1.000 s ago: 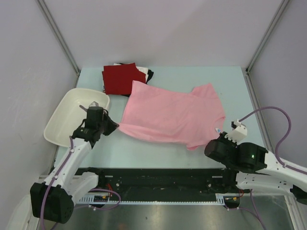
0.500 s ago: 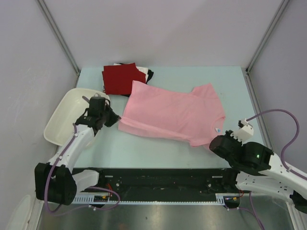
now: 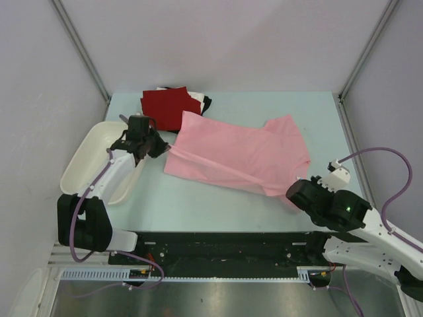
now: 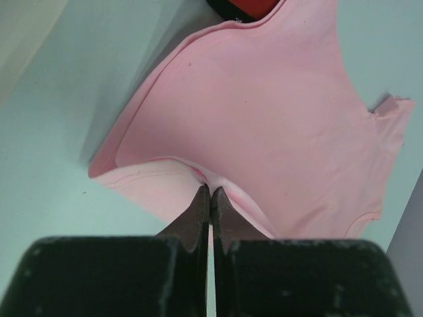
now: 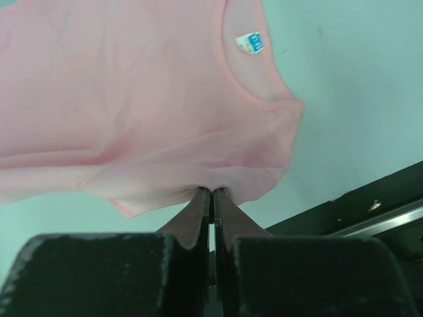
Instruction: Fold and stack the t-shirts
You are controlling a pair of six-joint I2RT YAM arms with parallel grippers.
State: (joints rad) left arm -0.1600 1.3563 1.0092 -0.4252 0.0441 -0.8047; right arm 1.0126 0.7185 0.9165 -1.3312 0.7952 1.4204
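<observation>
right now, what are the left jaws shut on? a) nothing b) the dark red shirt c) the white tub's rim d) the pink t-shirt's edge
d: in the left wrist view the left jaws meet on a bunched fold at the edge of the pink t-shirt.

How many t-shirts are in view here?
4: pink t-shirt spread mid-table; at the far left, dark red t-shirt folded on top, white t-shirt and black t-shirt edges showing beneath it. Others may be hidden there.
</observation>
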